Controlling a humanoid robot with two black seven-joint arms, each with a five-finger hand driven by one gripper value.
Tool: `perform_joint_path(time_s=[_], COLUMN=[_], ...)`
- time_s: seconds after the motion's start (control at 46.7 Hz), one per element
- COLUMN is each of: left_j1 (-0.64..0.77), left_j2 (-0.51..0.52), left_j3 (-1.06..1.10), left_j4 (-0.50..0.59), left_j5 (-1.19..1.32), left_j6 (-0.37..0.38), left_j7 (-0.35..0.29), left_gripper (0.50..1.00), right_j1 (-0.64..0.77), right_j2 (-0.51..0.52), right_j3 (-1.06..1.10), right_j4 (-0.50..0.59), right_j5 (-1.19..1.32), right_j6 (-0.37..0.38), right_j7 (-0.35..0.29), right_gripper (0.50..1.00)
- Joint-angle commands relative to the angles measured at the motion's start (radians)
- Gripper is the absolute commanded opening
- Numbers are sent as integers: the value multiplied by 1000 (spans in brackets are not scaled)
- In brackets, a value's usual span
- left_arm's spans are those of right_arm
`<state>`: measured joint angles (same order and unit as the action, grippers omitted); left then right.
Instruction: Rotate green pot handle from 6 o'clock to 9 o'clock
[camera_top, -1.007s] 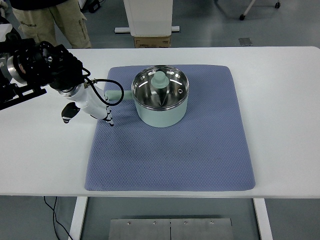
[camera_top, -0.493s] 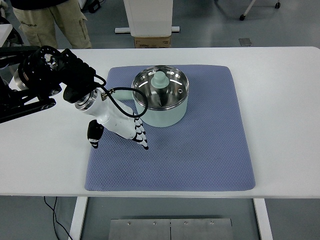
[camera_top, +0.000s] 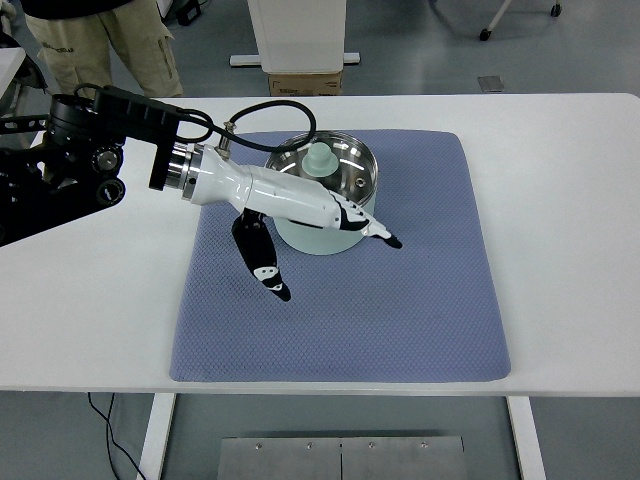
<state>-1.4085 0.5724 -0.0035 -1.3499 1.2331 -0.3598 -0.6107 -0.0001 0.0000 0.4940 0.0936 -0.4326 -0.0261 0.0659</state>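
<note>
Left robot hand (camera_top: 300, 225) reaches in from the left edge on a long white forearm, slanting rightward and toward the near side across the pot's near-left flank. Its fingers (camera_top: 380, 234) are stretched out and spread, the thumb (camera_top: 262, 268) dropping separately toward the near edge, and nothing is held. No right arm shows.

White surface (camera_top: 560, 220) carries a blue-grey mat (camera_top: 400, 320), and the green pot (camera_top: 340, 235) stands on the far-middle part of that mat. It is covered by a steel-rimmed glass lid, with a pale green knob (camera_top: 320, 157) on top.

What matters for the coming move is the handle, and it cannot be seen: the forearm and palm cover the pot's left and near-left side, exactly where a handle would lie between six and nine o'clock. The near wall right of the fingers is bare, so the handle is probably under or just left of the hand. The hand's long axis runs almost tangent to the pot's near wall, which suits a sweeping push more than a grasp.
</note>
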Motion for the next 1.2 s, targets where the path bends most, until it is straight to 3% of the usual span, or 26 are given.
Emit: perform_joint_path(time_s=[0.0,0.343,0.771,1.179], left_j1=[11,34,105,235], left_j2=[-2,-3,-5,-20], left_j3=[0,2,2,0], left_j4=[54,238,379,534], left_j5=[-134,-604,-1004,-1287], left_j6=[16,22,25,97], left_j7=[0,0,0,0], left_gripper=[1000,1000,1000,1000], right_j1=[0,0,0,0], right_j2=[0,0,0,0], right_j3=[0,0,0,0], right_j4=[0,0,0,0], right_j5=[0,0,0,0], right_j6=[0,0,0,0], right_j7=[0,0,0,0], right_gripper=[1000,1000,1000,1000])
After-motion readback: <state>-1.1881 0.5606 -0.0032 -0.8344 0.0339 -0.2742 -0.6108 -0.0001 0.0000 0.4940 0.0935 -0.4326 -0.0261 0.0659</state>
